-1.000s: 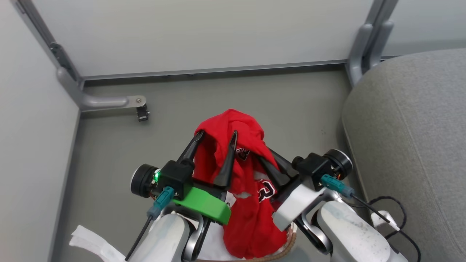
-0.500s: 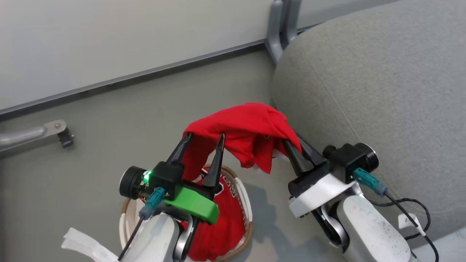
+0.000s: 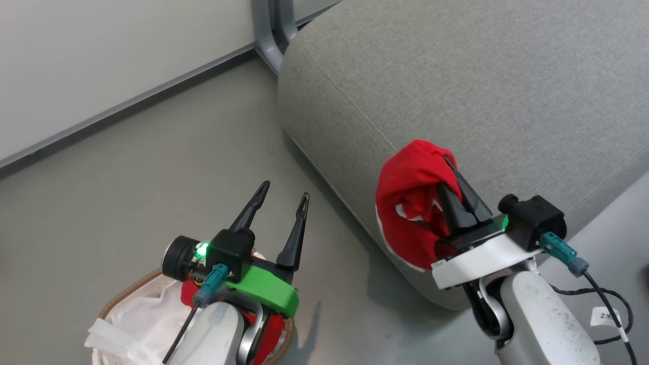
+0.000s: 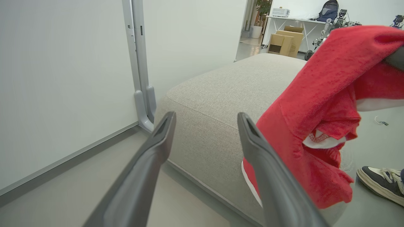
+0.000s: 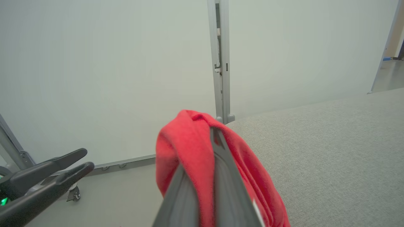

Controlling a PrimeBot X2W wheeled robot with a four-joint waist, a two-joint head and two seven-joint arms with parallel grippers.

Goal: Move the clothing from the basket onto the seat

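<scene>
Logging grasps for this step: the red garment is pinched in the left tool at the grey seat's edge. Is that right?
No. The red garment is pinched in the right tool, not the left, at the grey seat's edge, as the head view shows. The left tool is open, holding nothing.

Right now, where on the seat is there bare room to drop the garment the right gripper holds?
The seat is bare on top from the stitched seam back toward the grey wall post. Crowded only at its near edge, where the red garment hangs from the right gripper. The floor between basket and seat is bare too, by the open left gripper.
</scene>
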